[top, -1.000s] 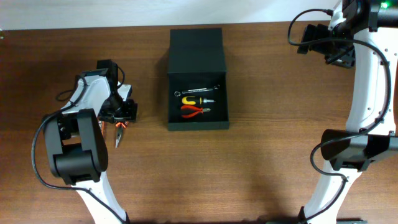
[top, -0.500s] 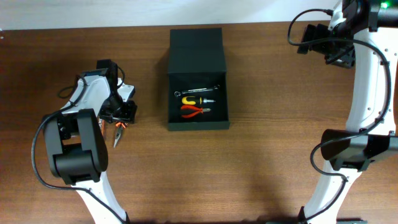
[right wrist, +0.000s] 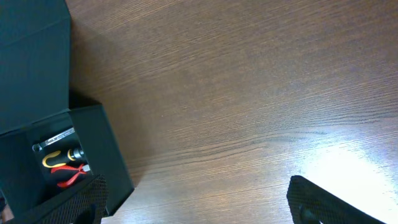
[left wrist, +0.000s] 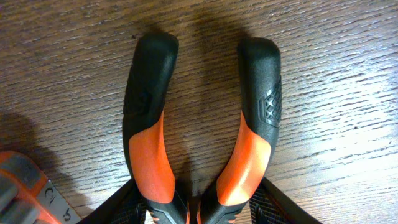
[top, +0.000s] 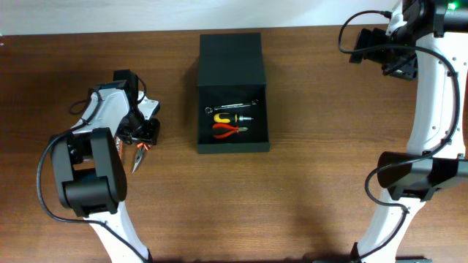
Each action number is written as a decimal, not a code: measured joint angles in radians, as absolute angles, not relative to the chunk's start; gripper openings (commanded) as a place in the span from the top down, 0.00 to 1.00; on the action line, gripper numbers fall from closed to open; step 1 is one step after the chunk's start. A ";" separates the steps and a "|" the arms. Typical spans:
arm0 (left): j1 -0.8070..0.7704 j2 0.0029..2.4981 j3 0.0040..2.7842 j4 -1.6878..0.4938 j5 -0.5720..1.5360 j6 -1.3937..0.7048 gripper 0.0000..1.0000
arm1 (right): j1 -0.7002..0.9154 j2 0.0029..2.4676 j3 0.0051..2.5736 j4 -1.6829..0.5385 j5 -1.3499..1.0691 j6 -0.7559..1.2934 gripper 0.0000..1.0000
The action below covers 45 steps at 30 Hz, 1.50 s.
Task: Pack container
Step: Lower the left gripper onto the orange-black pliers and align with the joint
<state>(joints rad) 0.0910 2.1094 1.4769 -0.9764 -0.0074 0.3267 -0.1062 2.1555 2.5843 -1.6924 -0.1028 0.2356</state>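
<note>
The container [top: 232, 148], a dark box with its flap lid folded back, stands open at the table's middle; its dark side wall also shows in the right wrist view [right wrist: 106, 155]. Inside lie a wrench [top: 234, 107], a yellow-handled tool [top: 230, 117] and red pliers [top: 228, 131]. Left of the box, orange-and-black pliers [top: 137, 157] lie on the wood. My left gripper [top: 142, 135] sits over their handle end. In the left wrist view its fingers [left wrist: 124, 199] press both handles of the pliers [left wrist: 146, 155] from outside. My right gripper [right wrist: 199, 205] hangs wide open and empty, high at the far right [top: 380, 51].
The brown wooden table [top: 307, 204] stretches between the box and the right arm's base [top: 417, 179]. The left arm's base [top: 88, 175] stands at the bottom edge of the overhead view.
My left gripper's fingers have drawn in onto the pliers' handles, and the pliers' tip has swung slightly left. The right arm has not moved.
</note>
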 measured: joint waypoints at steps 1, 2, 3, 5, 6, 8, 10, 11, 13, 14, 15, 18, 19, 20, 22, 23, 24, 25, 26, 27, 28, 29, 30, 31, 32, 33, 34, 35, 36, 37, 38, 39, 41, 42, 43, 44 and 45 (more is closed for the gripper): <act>0.091 2.109 1.477 -0.976 -0.007 0.327 0.75 | -0.106 2.156 2.584 -1.692 -0.103 0.236 0.08; 0.091 2.109 1.477 -0.977 -0.007 0.327 0.77 | -0.106 2.156 2.584 -1.692 -0.103 0.236 0.08; 0.091 2.109 1.477 -0.977 -0.007 0.327 0.79 | -0.106 2.156 2.584 -1.692 -0.103 0.236 0.08; 0.091 2.109 1.477 -0.977 -0.007 0.327 0.85 | -0.106 2.156 2.584 -1.692 -0.103 0.236 0.08; 0.091 2.109 1.477 -0.977 -0.007 0.327 0.88 | -0.106 2.156 2.584 -1.692 -0.103 0.236 0.08; 0.091 2.109 1.477 -0.977 -0.007 0.327 0.91 | -0.106 2.156 2.584 -1.692 -0.103 0.236 0.08; 0.091 2.109 1.477 -0.977 -0.007 0.327 0.97 | -0.106 2.156 2.584 -1.692 -0.103 0.236 0.08; 0.091 2.109 1.477 -0.977 -0.007 0.327 0.98 | -0.106 2.156 2.584 -1.692 -0.103 0.236 0.08; 0.091 2.109 1.477 -0.977 -0.007 0.326 0.98 | -0.106 2.156 2.584 -1.692 -0.103 0.236 0.08; 0.091 2.109 1.477 -0.977 -0.006 0.326 0.98 | -0.106 2.156 2.584 -1.692 -0.103 0.236 0.08; 0.091 2.109 1.477 -0.978 -0.005 0.326 0.98 | -0.106 2.156 2.584 -1.692 -0.103 0.236 0.08; 0.092 2.109 1.479 -0.979 0.005 0.326 0.98 | -0.106 2.156 2.584 -1.692 -0.103 0.236 0.09; 0.092 2.109 1.482 -0.982 0.015 0.326 0.98 | -0.106 2.156 2.584 -1.692 -0.103 0.235 0.08; 0.091 2.110 1.485 -0.985 0.025 0.326 0.98 | -0.106 2.156 2.584 -1.692 -0.103 0.236 0.08; 0.091 2.112 1.494 -1.000 0.039 0.326 0.98 | -0.106 2.156 2.584 -1.692 -0.103 0.236 0.09; 0.091 2.115 1.502 -1.011 0.046 0.326 0.98 | -0.106 2.156 2.584 -1.692 -0.103 0.236 0.08; 0.091 2.119 1.513 -1.021 0.051 0.326 0.98 | -0.106 2.156 2.584 -1.692 -0.103 0.236 0.08; 0.090 2.122 1.529 -1.032 0.055 0.326 0.98 | -0.106 2.156 2.584 -1.692 -0.103 0.236 0.08; 0.089 2.125 1.546 -1.045 0.057 0.326 0.98 | -0.106 2.157 2.584 -1.692 -0.103 0.236 0.09; 0.089 2.125 1.565 -1.058 0.060 0.326 0.98 | -0.106 2.157 2.584 -1.692 -0.103 0.236 0.08; 0.089 2.125 1.587 -1.071 0.063 0.326 0.98 | -0.106 2.157 2.584 -1.692 -0.103 0.236 0.08; 0.089 2.125 1.613 -1.089 0.064 0.326 0.98 | -0.106 2.157 2.584 -1.692 -0.103 0.236 0.08; 0.089 2.125 1.636 -1.100 0.067 0.326 0.98 | -0.106 2.157 2.584 -1.692 -0.103 0.236 0.08; 0.089 2.125 1.663 -1.116 0.068 0.326 0.98 | -0.106 2.157 2.584 -1.692 -0.103 0.236 0.08; 0.089 2.125 1.703 -1.133 0.072 0.326 0.98 | -0.106 2.157 2.584 -1.692 -0.103 0.235 0.09; 0.089 2.125 1.715 -1.136 0.072 0.321 0.98 | -0.106 2.157 2.584 -1.692 -0.103 0.236 0.09; 0.089 2.125 1.740 -1.143 0.073 0.323 0.98 | -0.106 2.157 2.584 -1.692 -0.103 0.236 0.09; 0.089 2.125 1.757 -1.145 0.073 0.323 0.98 | -0.106 2.157 2.584 -1.692 -0.103 0.236 0.09; 0.089 2.125 1.769 -1.147 0.073 0.326 0.98 | -0.106 2.157 2.584 -1.692 -0.103 0.236 0.09; 0.089 2.125 1.777 -1.148 0.073 0.326 0.98 | -0.106 2.157 2.584 -1.692 -0.103 0.236 0.09; 0.089 2.125 1.781 -1.149 0.074 0.326 0.98 | -0.106 2.157 2.584 -1.692 -0.103 0.236 0.10; 0.089 2.125 1.781 -1.152 0.075 0.326 0.98 | -0.106 2.157 2.584 -1.692 -0.103 0.236 0.10; 0.089 2.125 1.781 -1.159 0.075 0.326 0.98 | -0.106 2.157 2.584 -1.692 -0.103 0.236 0.10; 0.089 2.125 1.781 -1.159 0.074 0.326 0.98 | -0.106 2.157 2.584 -1.692 -0.103 0.236 0.10; 0.089 2.125 1.781 -1.159 0.071 0.326 0.97 | -0.106 2.157 2.584 -1.692 -0.103 0.236 0.10; 0.089 2.125 1.781 -1.159 0.066 0.326 0.93 | -0.106 2.157 2.584 -1.692 -0.103 0.236 0.11; 0.089 2.125 1.781 -1.159 0.062 0.325 0.89 | -0.106 2.157 2.584 -1.692 -0.103 0.236 0.11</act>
<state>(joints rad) 0.0887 2.1250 1.7805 -1.1595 0.0616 0.3252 -0.1062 2.1574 2.5843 -1.6924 -0.1028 0.2359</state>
